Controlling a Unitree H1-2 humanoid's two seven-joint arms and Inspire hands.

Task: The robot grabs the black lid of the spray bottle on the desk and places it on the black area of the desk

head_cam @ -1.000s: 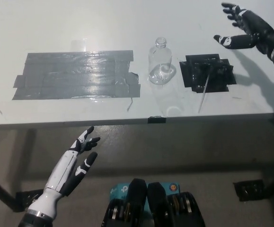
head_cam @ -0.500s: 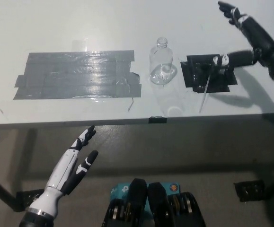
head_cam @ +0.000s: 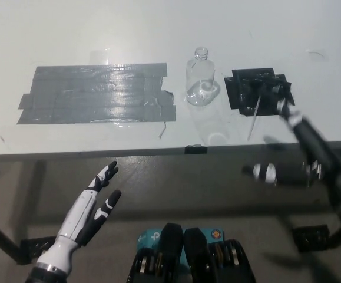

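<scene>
The right hand (head_cam: pixel 297 154) is blurred, fingers spread, holding nothing, at the desk's (head_cam: pixel 158 29) front edge. The lid (head_cam: pixel 258 88) lies on the black patch (head_cam: pixel 241 94), beside the bottle (head_cam: pixel 201 76). The left hand (head_cam: pixel 96 197) rests open below the desk, over the grey floor (head_cam: pixel 217 188).

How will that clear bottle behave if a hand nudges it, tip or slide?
The clear bottle looks empty and stands upright with a narrow neck, so it is probably light and apt to tip from a high push. Its round body suggests it would roll once down. The smooth white desk likely lets it slide under a low nudge. The walls look thin and may flex when squeezed.
</scene>
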